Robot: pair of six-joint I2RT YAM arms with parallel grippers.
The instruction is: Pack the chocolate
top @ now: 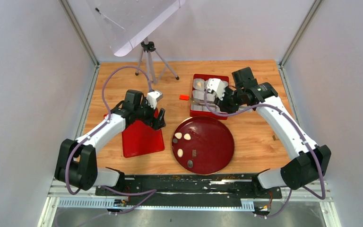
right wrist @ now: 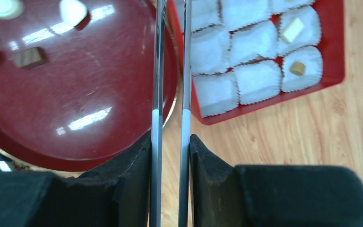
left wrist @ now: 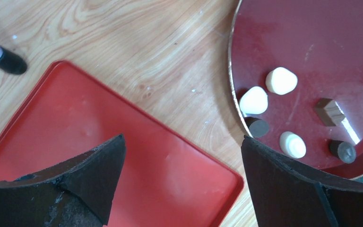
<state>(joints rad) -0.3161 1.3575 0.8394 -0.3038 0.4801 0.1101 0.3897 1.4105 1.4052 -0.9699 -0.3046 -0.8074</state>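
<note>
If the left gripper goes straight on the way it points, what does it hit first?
Probably the bare table between the red tray and the round plate: the open left gripper points down at it, though the tray fills most of the gap between its fingers. Its height above the tray is unclear.

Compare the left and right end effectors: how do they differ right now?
The left end effector is wide open with nothing between its fingers, while the right end effector is shut on thin metal tweezers. The left hangs over the flat red tray. The right looks down the gap between the round plate and the red box of paper cups. Both have black fingers.
</note>
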